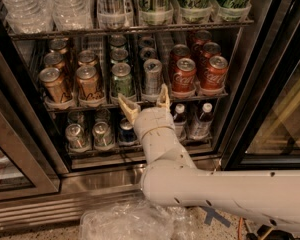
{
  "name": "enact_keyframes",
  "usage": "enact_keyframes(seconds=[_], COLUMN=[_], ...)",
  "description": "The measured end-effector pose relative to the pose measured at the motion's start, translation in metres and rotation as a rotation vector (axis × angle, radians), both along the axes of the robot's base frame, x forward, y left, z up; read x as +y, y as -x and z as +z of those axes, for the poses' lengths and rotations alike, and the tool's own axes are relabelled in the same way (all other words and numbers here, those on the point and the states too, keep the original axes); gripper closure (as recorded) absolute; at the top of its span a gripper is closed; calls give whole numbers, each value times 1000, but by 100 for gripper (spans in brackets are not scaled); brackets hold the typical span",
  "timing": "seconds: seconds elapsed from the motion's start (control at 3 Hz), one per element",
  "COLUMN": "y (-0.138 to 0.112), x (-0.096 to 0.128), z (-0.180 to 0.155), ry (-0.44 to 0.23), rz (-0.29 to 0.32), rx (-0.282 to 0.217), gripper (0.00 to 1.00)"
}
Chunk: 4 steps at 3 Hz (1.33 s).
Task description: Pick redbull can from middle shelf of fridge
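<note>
Redbull can (152, 76) on middle shelf (217, 95) not yet gripped: claw (143, 98) spread wide at its 6 o'clock, approach nrly done, grasp & pull-out left.

**Finishes at the fridge front**

Fridge (105, 176) base: ribbed stainless steel with a dull sheen. Door frames dark and matt, panes glossy glass. Middle shelf (107, 105): metal wire with white plastic trays. Redbull can (151, 76): satin silver-grey metal, shiny top. Coca-Cola cans (183, 75): glossy red. Gold cans (52, 82): metallic gloss. Pincer (143, 94) sits at the shelf edge just below the redbull can, fingers spread, matt tan. Arm (215, 189): smooth off-white shell. Plastic sheet (125, 221): clear and crinkled.
</note>
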<state>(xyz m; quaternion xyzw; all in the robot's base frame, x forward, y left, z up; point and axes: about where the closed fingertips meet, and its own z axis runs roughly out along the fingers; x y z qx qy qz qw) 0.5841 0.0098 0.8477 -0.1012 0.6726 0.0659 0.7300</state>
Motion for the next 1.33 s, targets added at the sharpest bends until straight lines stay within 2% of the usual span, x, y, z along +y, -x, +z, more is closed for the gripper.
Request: enact_keyframes(seconds=[0.33,0.67,1.0,1.33], y=[-6,-26,-34,-43], x=[-3,-24,-22,-17], z=[-4,2,2,-2], ry=[14,17,12,6], rz=[-9,-65,-62,-49], rx=[4,-12,-15,-12], gripper=[26,25,24,34])
